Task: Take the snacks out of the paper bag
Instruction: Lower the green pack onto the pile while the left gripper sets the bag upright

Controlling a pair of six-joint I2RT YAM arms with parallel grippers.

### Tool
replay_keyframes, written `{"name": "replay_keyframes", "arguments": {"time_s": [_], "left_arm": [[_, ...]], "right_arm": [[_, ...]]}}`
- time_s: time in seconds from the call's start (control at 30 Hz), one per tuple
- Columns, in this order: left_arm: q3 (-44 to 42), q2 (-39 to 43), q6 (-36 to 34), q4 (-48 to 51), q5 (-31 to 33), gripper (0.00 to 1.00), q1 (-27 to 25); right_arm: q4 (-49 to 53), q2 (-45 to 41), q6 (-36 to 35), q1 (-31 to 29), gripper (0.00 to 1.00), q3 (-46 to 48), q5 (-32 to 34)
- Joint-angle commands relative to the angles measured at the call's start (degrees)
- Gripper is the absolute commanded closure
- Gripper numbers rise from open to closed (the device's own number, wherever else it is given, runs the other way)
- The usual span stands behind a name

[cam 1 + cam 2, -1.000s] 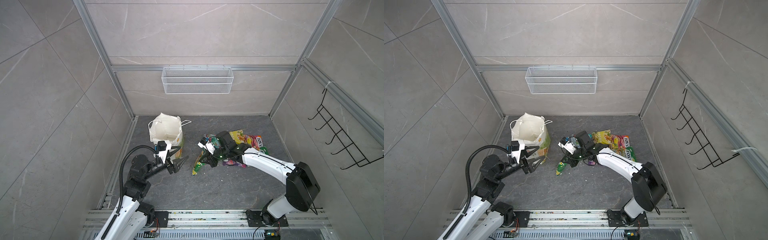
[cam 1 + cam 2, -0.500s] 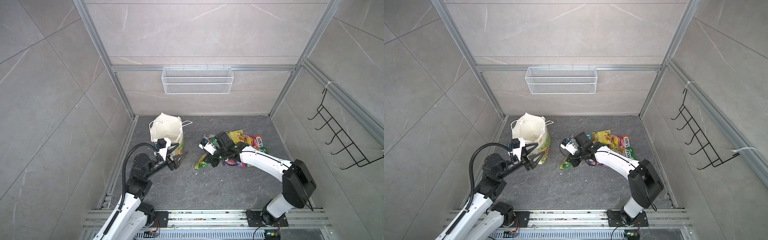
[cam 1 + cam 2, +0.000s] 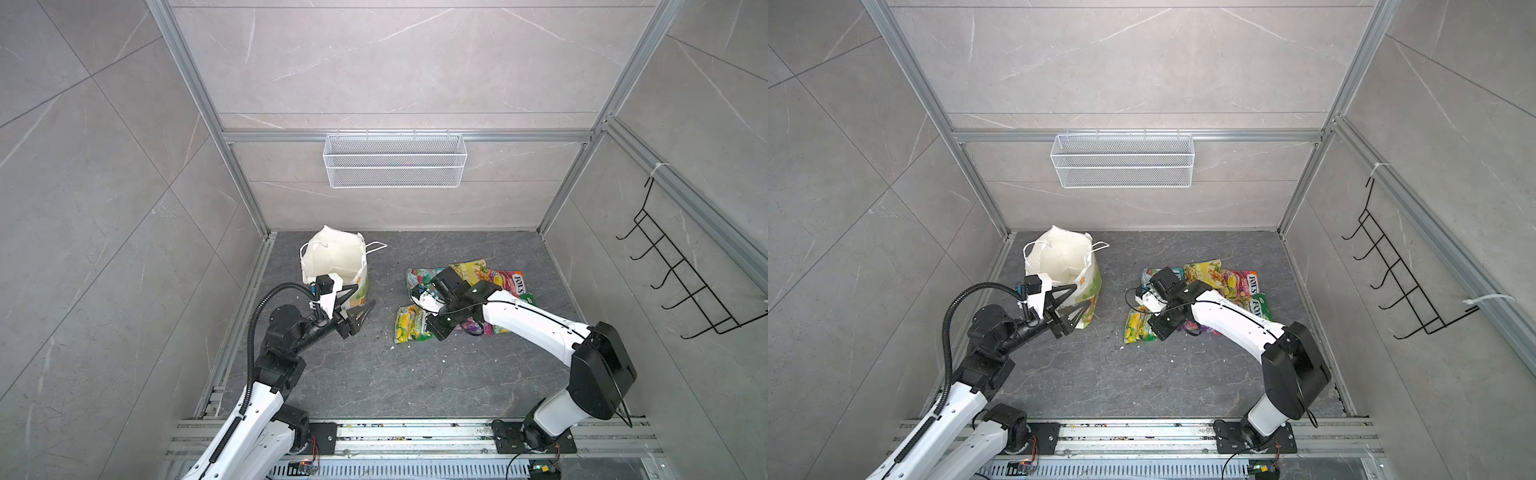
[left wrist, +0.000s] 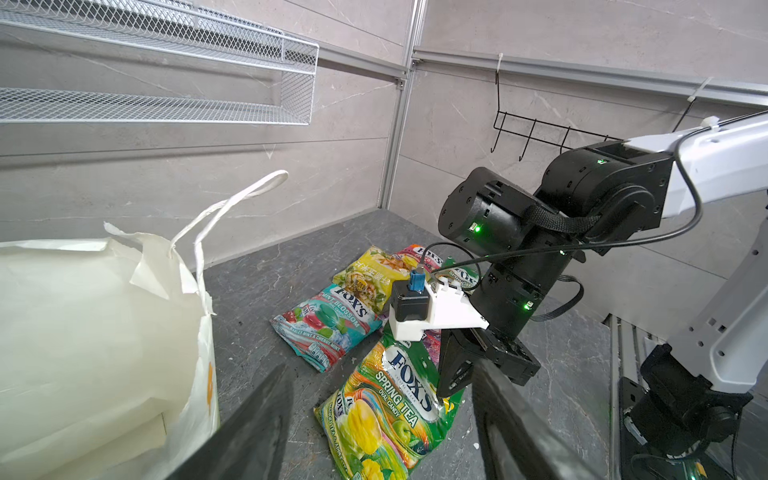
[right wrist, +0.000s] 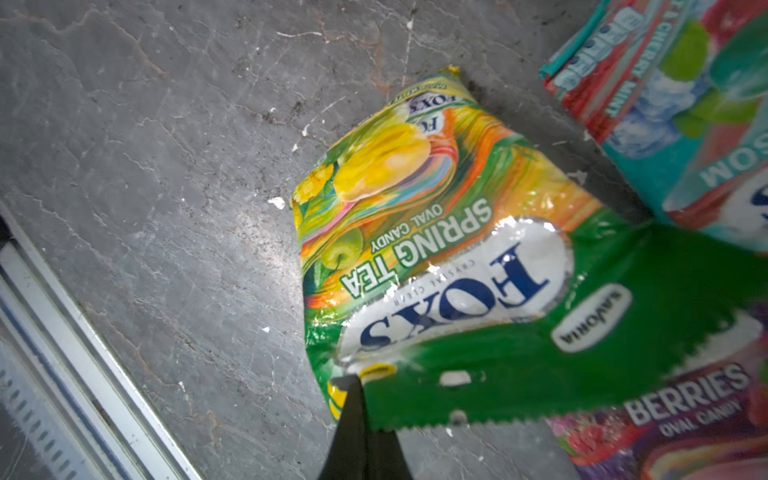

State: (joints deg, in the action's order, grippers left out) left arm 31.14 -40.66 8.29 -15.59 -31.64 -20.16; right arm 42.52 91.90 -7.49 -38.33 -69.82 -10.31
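Although my right gripper (image 5: 353, 386) was clenched on the serrated edge of the Spring Tea packet (image 5: 415, 232), that packet lay on the floor beside the Mint Blossom packet (image 4: 328, 320) and Berries packet (image 5: 685, 399), well apart from the paper bag (image 3: 332, 257). My left gripper (image 3: 362, 297) hung spread and empty by the bag. I judged little remained beyond letting go, though the bag's bottom was hidden.

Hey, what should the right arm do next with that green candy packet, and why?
Probably open the right gripper and let go: it pinches the top seal of the Spring Tea packet, which already lies on the floor beside the other snacks, outside the paper bag.
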Motion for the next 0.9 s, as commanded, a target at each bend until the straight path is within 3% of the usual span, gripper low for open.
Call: {"name": "replay_keyframes", "arguments": {"time_s": [0.0,0.13,0.23,0.37,0.57,0.67,0.77,0.87], "left_arm": [[1.15,0.13,-0.16,-3.15,-0.37,0.30,-0.15],[0.81,3.06,-0.34,-0.86,3.50,0.31,-0.15],[2.79,5.68,1.22,4.45,13.35,0.38,-0.05],[8.30,6.84,0.81,11.47,24.82,0.40,0.03],[10.89,8.93,1.65,15.53,53.31,0.50,0.23],[7.76,8.52,3.60,14.19,63.09,0.58,1.81],[4.12,7.20,9.91,14.06,60.24,0.61,7.18],[2.93,3.00,16.55,15.20,47.73,0.62,16.69]], "right_arm": [[2.35,2.44,2.52,0.92,1.00,-3.82,5.02],[2.74,5.39,8.72,1.58,1.00,-6.38,5.87],[3.31,6.69,15.35,1.68,1.00,-7.82,2.07],[2.69,6.81,21.73,1.67,1.00,-6.01,-0.69],[2.11,6.69,25.79,2.14,1.00,-3.58,5.43],[2.03,8.08,26.12,2.77,1.00,-4.17,6.43],[1.94,9.44,26.56,3.24,1.00,-4.47,6.35],[1.80,9.95,26.47,3.34,1.00,-4.19,6.10]]}}
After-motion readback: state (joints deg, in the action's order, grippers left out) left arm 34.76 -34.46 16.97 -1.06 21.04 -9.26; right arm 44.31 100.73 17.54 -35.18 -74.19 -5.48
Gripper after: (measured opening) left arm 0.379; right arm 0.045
